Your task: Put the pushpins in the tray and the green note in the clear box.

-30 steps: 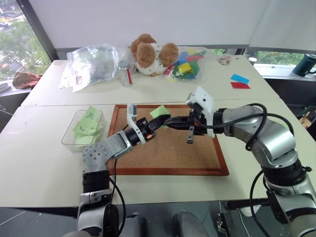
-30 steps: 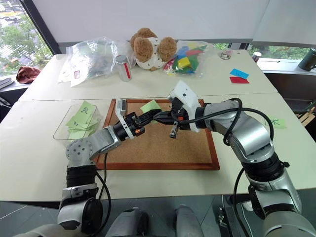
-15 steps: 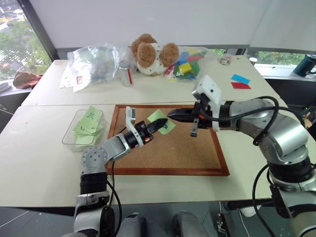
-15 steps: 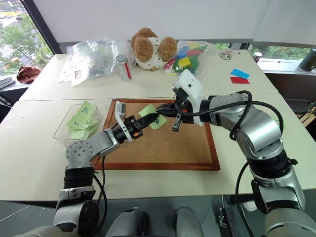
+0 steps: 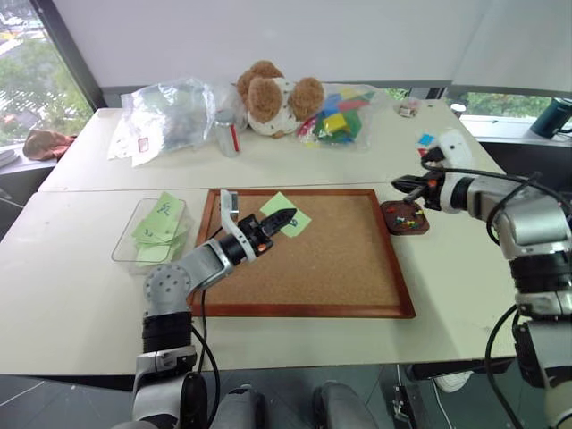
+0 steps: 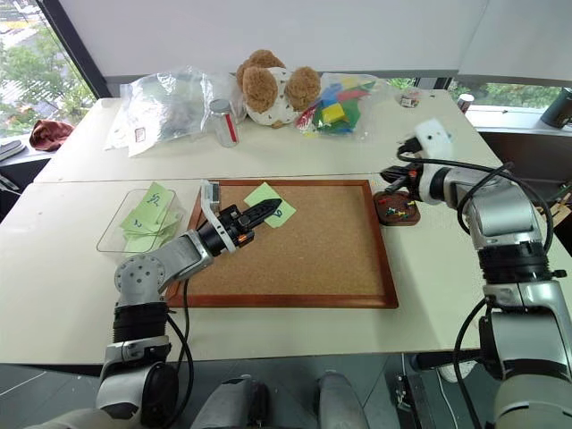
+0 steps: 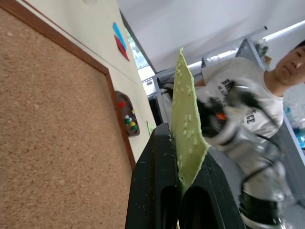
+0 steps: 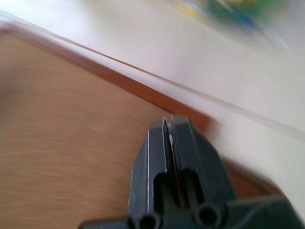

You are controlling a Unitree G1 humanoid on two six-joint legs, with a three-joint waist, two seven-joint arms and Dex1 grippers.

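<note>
The left gripper [image 5: 284, 217] pinches the green note [image 5: 286, 214] above the corkboard [image 5: 340, 259], lifted clear so it can travel to the clear box [image 5: 125, 246] just beside the board's left edge. The right gripper [image 5: 399, 186], closed tight, hangs over the tray [image 5: 404, 217] of pushpins [image 5: 408, 219], perhaps gripping one

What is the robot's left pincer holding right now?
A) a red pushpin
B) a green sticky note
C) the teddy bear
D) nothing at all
B: the left pincer is shut on the green note, pinching its edge above the corkboard; the left wrist view shows the note squeezed between the two black fingers.
</note>
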